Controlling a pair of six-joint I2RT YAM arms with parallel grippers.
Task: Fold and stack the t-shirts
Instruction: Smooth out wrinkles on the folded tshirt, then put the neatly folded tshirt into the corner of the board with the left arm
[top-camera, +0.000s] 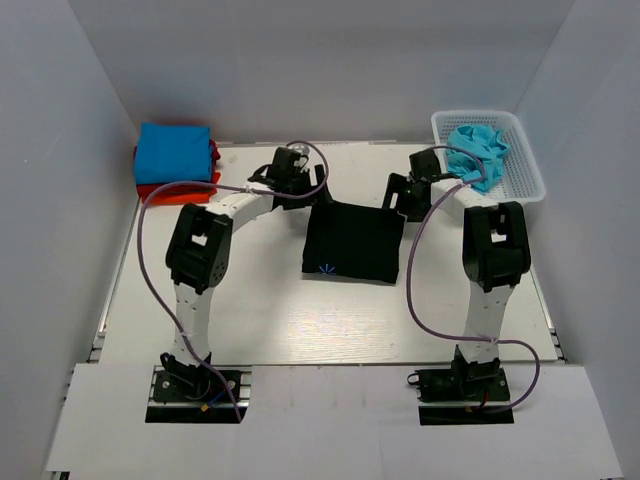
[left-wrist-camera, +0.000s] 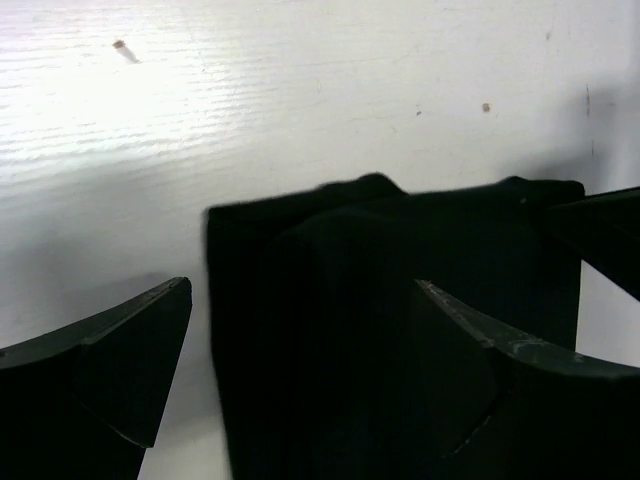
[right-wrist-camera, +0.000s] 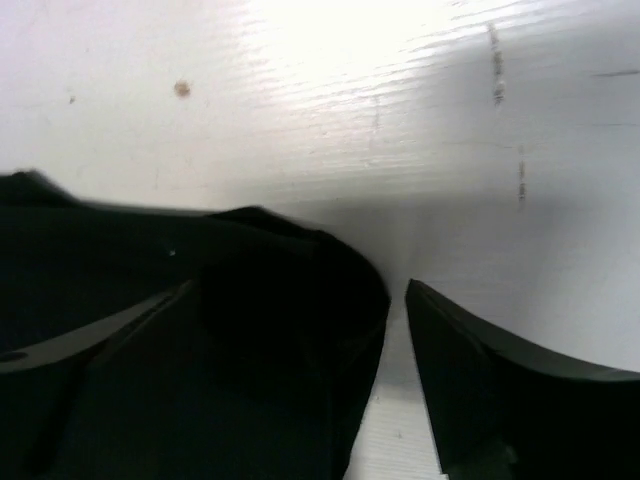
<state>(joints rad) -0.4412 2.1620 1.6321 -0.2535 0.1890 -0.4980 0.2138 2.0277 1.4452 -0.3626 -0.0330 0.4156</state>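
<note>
Counting four: one black shirt (top-camera: 353, 243) folded dead centre, blue shirt (top-camera: 175, 152) atop red shirt (top-camera: 150, 189) at 10 o'clock, turquoise shirt (top-camera: 478, 150) in basket (top-camera: 527, 170) at 2. Your left gripper (left-wrist-camera: 302, 285) and right gripper (right-wrist-camera: 300, 285) gape wide, holding nothing.

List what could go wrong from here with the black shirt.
1. Both arms' jaws stand open over the far corners of the folded black t-shirt; lifting away could snag a layer and open the fold.
2. Its far edge looks bumpy in the wrist views, so it may sit unevenly on the blue t-shirt pile.
3. That pile lies at the far left; gripping only the top layer for the carry may let the shirt unfold.
</note>
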